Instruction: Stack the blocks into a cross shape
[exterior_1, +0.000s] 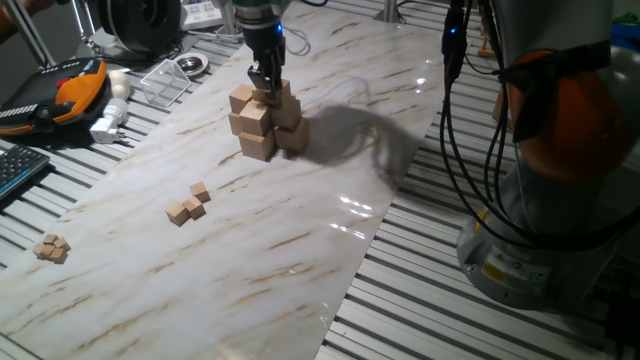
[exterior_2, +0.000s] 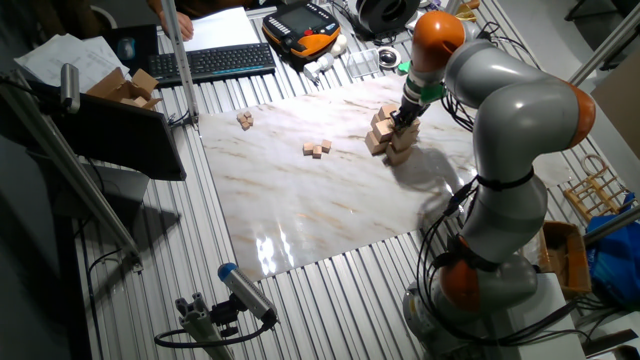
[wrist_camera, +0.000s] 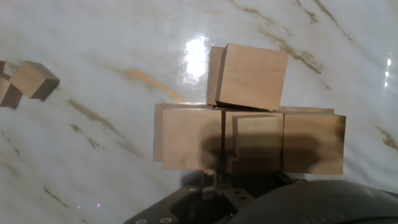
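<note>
The cross shape is a cluster of large tan wooden cubes stacked in tiers at the far middle of the marble board; it also shows in the other fixed view. The hand view looks straight down on the cubes. My gripper hangs right at the stack's top, its fingertips partly open and still opening at the uppermost cube. Nothing is held between them. Three small blocks lie together at the board's left middle, and a second small group of blocks lies just inside its left edge.
A slatted metal table surrounds the marble board. An orange-and-black pendant, a keyboard, a clear tray and white parts lie at the far left. The arm's base and cables stand at the right.
</note>
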